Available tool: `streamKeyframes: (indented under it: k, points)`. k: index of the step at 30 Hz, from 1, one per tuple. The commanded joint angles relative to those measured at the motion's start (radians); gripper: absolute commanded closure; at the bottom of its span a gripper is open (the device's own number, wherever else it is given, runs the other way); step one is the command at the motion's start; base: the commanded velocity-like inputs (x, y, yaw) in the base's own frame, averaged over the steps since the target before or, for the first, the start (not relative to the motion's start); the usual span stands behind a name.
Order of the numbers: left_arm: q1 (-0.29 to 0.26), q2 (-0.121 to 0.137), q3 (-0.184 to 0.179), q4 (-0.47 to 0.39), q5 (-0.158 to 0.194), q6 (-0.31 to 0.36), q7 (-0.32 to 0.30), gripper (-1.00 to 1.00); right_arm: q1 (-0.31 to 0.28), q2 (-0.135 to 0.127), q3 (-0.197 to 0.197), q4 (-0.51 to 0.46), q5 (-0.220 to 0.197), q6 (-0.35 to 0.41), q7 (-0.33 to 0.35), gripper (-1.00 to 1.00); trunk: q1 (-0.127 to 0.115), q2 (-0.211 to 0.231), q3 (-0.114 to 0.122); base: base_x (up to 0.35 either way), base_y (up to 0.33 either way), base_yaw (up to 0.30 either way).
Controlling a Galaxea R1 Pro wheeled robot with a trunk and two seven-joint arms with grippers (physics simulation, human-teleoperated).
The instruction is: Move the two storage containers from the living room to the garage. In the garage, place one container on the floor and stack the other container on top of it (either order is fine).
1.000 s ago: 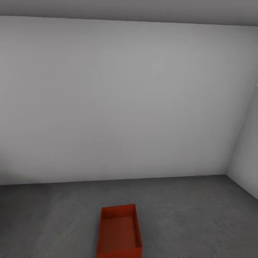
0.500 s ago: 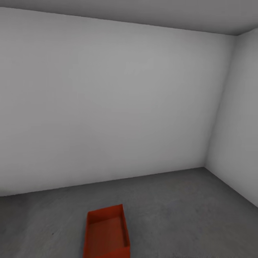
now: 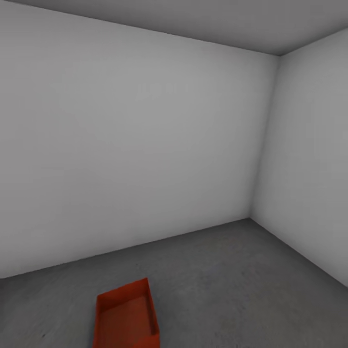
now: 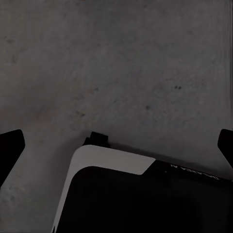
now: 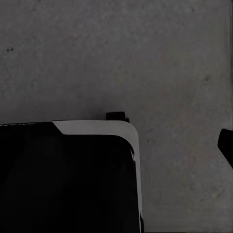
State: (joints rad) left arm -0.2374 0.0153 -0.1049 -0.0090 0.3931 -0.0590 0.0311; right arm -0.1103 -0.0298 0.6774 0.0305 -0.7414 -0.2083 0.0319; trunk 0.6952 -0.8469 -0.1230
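Note:
One orange-red lidless storage container (image 3: 126, 321) stands upright and empty on the garage's dark grey floor (image 3: 217, 270), at the lower left of the head view. In the left wrist view my left gripper (image 4: 117, 144) is open, its dark fingertips (image 4: 9, 145) wide apart over bare concrete and nothing between them. In the right wrist view one dark fingertip (image 5: 226, 145) of my right gripper sits at the picture's edge over bare floor, holding nothing.
Plain pale grey walls (image 3: 145, 145) meet in a corner (image 3: 263, 140) at the right. Open concrete lies between the container and the walls. The black and white robot base (image 4: 126, 194) shows below the left gripper, and the same base (image 5: 68, 174) below the right one.
The head view has swung to the right, so the container has shifted to the picture's lower left and the room's right corner has come into sight. The container itself looks unmoved.

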Motion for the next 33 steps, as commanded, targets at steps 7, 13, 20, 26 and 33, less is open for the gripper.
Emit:
streamKeyframes:
  k: [7,13,20,26,33]
  points:
    - [0.0,0.0,-0.009,0.0,0.007,-0.002,0.003,-1.0,-0.002,0.0,0.008,0.003,-0.009,-0.005,0.004,-1.0,0.0,-0.001,-0.002,0.0,0.0,-0.3]
    - [0.0,0.0,-0.009,0.0,0.007,-0.002,0.003,-1.0,-0.001,0.001,0.008,0.003,-0.009,-0.004,0.004,-1.0,0.0,-0.001,-0.002,0.0,0.0,-0.3]
    - [0.0,0.0,-0.004,0.001,0.013,-0.002,0.003,-1.0,-0.001,-0.001,0.007,0.003,-0.009,-0.003,0.004,-1.0,0.0,-0.001,-0.002,0.0,0.0,-0.3]
    - [0.0,-0.004,-0.004,0.006,0.016,-0.001,0.002,-1.0,-0.001,-0.001,0.007,0.003,-0.008,-0.002,0.003,-1.0,0.0,-0.001,-0.002,0.0,0.0,-0.3]
    - [0.005,-0.005,-0.004,0.009,0.019,0.009,0.003,-1.0,-0.001,-0.001,0.01,0.003,-0.002,-0.001,0.005,-1.0,0.0,-0.001,-0.002,0.0,0.0,-0.3]
